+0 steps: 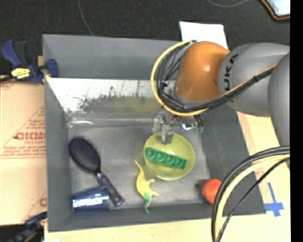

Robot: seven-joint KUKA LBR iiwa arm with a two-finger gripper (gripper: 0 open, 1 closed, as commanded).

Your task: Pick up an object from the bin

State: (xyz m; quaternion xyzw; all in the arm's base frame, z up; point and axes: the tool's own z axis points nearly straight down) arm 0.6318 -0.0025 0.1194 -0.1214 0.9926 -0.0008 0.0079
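Along the near wall of the bin [55, 135] lie a blue cylinder [91, 201], a yellow toy dinosaur [144, 184] and an orange-red ball [210, 190]. A dark hairbrush [86, 155] slants back from the cylinder. Beyond the dinosaur sits a yellow-green bowl [181, 143] with a green ridged piece [165, 158] in it. The tool [164, 134] hangs at the bowl's far rim, and I cannot tell whether it is spread or pressed together.
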